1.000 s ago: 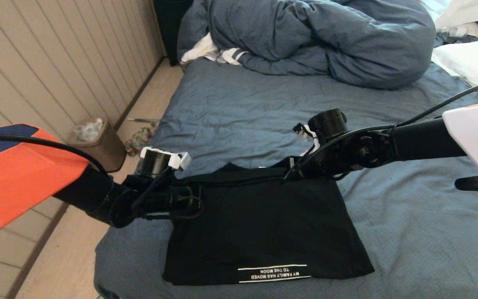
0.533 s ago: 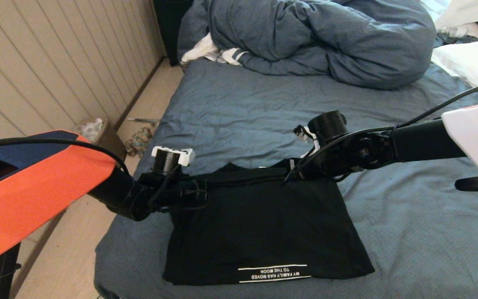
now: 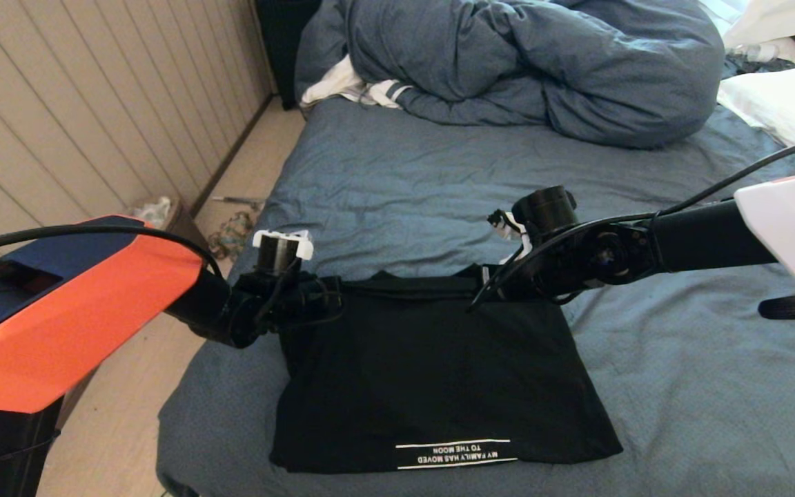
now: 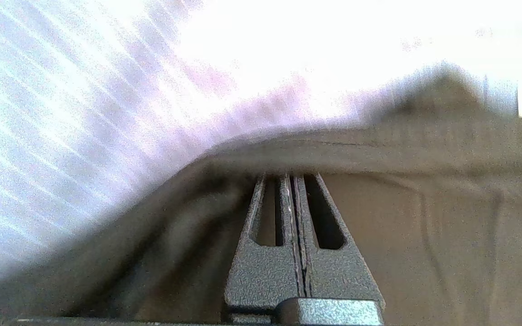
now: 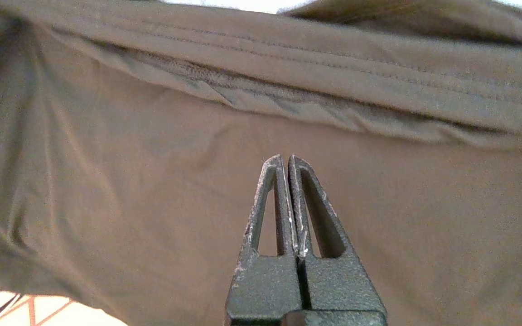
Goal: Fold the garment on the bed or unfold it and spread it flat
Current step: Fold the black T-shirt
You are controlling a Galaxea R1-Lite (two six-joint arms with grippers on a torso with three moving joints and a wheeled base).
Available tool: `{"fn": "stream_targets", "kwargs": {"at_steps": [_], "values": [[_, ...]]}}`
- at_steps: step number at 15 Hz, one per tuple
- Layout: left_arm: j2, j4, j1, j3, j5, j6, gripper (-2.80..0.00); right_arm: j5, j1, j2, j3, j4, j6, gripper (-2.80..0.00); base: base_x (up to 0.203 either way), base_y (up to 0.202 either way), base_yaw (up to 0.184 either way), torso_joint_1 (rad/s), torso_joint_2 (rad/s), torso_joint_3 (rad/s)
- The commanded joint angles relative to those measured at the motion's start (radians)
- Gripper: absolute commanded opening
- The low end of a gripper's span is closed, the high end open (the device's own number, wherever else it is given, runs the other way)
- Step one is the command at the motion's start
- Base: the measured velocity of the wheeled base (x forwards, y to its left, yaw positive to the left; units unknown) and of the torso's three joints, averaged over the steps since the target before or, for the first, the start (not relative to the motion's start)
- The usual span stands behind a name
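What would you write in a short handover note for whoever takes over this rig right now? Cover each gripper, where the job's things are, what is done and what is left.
Left gripper: shut, at the far left corner of the garment; whether it pinches fabric cannot be told.
Right gripper: shut, at the far right corner; in its wrist view the tips appear to hold no cloth.
Garment: black T-shirt near the front edge of the bed, folded into a rough rectangle, white text at the near hem.
Done: shirt lies folded.
Left: probably a further fold or smoothing; check the left grip first.
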Motion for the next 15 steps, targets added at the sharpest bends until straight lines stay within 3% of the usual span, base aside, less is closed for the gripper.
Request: {"fn": "stream_targets", "kwargs": {"at_steps": [1, 5, 7, 10, 12, 15], "values": [[0.002, 0.005, -0.001, -0.04, 0.01, -0.013, -2.8, 0.0, 0.003, 0.004, 0.01, -0.018, 0.0, -2.8, 0.0, 0.0, 0.0, 0.0, 0.0, 0.0], [-0.009, 0.086, -0.001, -0.118, 0.026, -0.032, -2.8, -0.001, 0.007, 0.011, 0.034, -0.063, 0.0, -2.8, 0.0, 0.0, 0.0, 0.0, 0.0, 0.0], [-0.015, 0.139, -0.001, -0.208, 0.075, -0.097, -2.8, -0.008, 0.008, 0.014, 0.044, -0.096, 0.0, -2.8, 0.0, 0.0, 0.0, 0.0, 0.0, 0.0], [-0.064, 0.281, 0.009, -0.296, 0.096, -0.164, -2.8, -0.011, 0.01, 0.013, 0.057, -0.107, 0.0, -2.8, 0.0, 0.0, 0.0, 0.0, 0.0, 0.0], [-0.125, 0.302, 0.011, -0.243, 0.09, -0.175, -2.8, -0.011, 0.021, 0.018, 0.055, -0.11, -0.003, -2.8, 0.0, 0.0, 0.0, 0.0, 0.0, 0.0], [-0.247, 0.302, 0.009, -0.06, 0.067, -0.178, -2.8, -0.031, 0.041, 0.076, 0.017, -0.112, -0.003, -2.8, 0.0, 0.0, 0.0, 0.0, 0.0, 0.0]]}}
